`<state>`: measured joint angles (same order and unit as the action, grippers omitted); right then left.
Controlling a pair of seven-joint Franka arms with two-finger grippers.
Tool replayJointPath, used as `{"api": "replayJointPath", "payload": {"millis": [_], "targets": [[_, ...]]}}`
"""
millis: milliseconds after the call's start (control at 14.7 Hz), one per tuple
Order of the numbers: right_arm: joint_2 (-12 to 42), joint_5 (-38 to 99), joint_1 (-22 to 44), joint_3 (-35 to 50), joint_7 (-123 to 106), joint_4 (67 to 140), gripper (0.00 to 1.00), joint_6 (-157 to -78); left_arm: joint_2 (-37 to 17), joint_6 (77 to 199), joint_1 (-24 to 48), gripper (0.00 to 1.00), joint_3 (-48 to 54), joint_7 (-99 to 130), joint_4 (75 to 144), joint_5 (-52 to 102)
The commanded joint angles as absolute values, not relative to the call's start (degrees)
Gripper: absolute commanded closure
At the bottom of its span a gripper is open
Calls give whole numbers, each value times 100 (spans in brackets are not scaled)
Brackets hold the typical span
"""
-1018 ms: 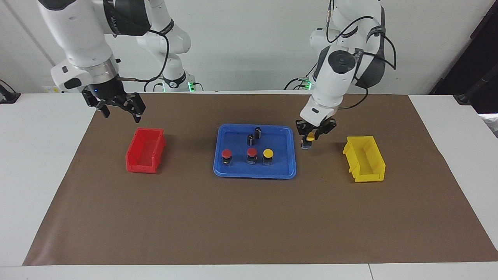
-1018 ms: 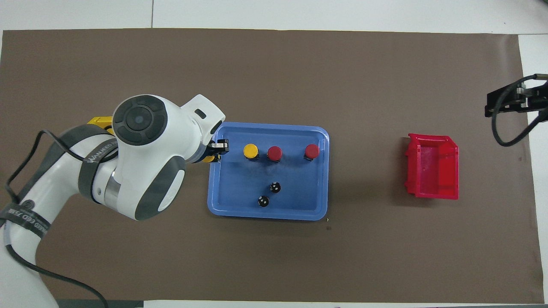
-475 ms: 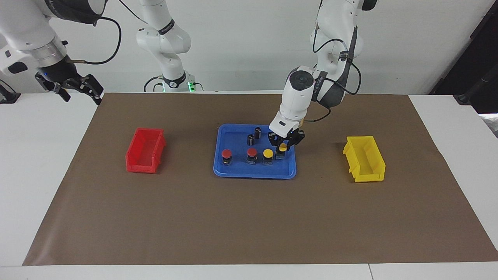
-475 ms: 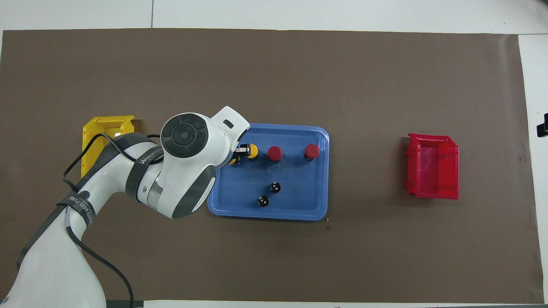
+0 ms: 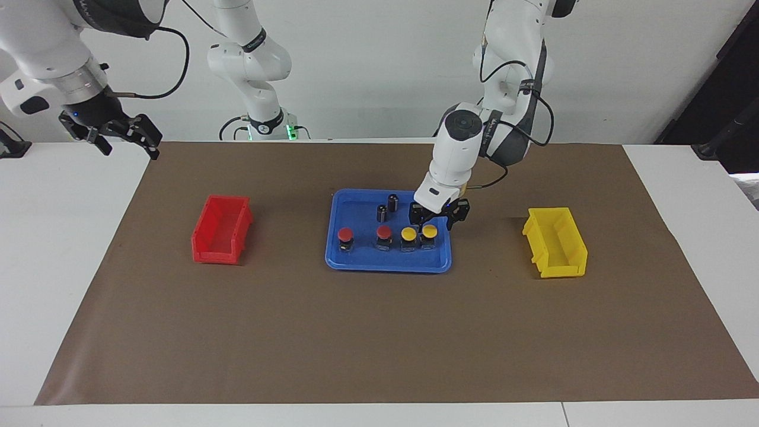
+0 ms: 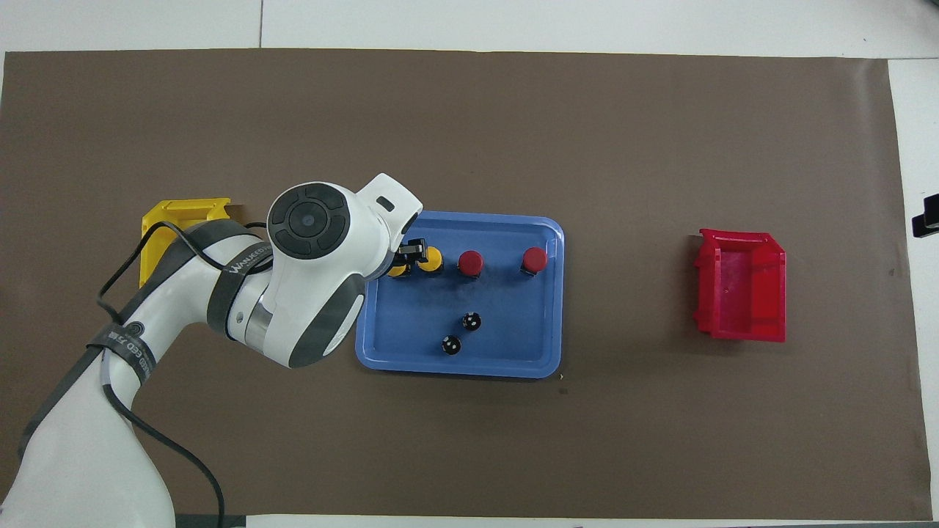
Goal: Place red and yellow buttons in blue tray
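Observation:
The blue tray (image 5: 385,265) lies mid-table and also shows in the overhead view (image 6: 458,370). Four buttons stand in it in a row: two red buttons (image 5: 345,235) (image 5: 384,232) and two yellow buttons (image 5: 408,234) (image 5: 429,231). In the overhead view the reds (image 6: 535,258) (image 6: 470,261) and one yellow (image 6: 430,258) show fully, and the second yellow (image 6: 397,270) is half hidden under the left arm. My left gripper (image 5: 439,217) is open just above that last yellow button. My right gripper (image 5: 121,141) is open and empty, up over the table's edge at the right arm's end.
Two dark cylinders (image 5: 382,212) (image 5: 392,201) stand in the tray nearer to the robots than the buttons. A red bin (image 5: 220,230) sits toward the right arm's end, a yellow bin (image 5: 555,242) toward the left arm's end. A brown mat covers the table.
My left gripper carried the yellow button from beside the tray into it, set it down next to the other yellow one and opened. My right gripper drew back from over the red bin.

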<state>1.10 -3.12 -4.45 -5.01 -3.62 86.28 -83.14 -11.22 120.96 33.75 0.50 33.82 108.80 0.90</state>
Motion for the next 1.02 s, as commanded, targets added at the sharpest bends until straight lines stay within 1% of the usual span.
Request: {"api": "replayJointPath", "payload": {"millis": [0, 136, 339, 407, 475, 611, 747, 950], "targets": [[-9, -211, -422, -545, -422, 8789, 0, -8358, -687, 11051, 3130, 0, 9, 3209, 10478, 149], [-9, -211, -422, -536, -431, 8789, 0, -8350, -441, 10724, 2902, 0, -26, 2709, 10433, 141], [-17, -211, -422, -536, -439, 8789, 0, -8358, 51, 10066, 2130, 0, -26, 1333, 10424, 97], [-18, -211, -422, -536, -439, 8798, 0, -8358, 192, 9933, 1770, 0, -18, 770, 10415, 97], [-18, -211, -431, -536, -439, 8798, 0, -8367, 272, 9888, 1575, 0, -26, 434, 10328, 105], [-9, -202, -431, -536, -440, 8798, 0, -8367, 299, 9669, 1092, 0, -26, 290, 10056, 132], [-9, -202, -422, -536, -439, 8789, 0, -8358, 325, 9301, 845, 0, -44, 220, 9740, 141], [-9, -202, -422, -536, -439, 8780, 0, -8367, 334, 9185, 563, 0, -53, -200, 9633, 141]]}}
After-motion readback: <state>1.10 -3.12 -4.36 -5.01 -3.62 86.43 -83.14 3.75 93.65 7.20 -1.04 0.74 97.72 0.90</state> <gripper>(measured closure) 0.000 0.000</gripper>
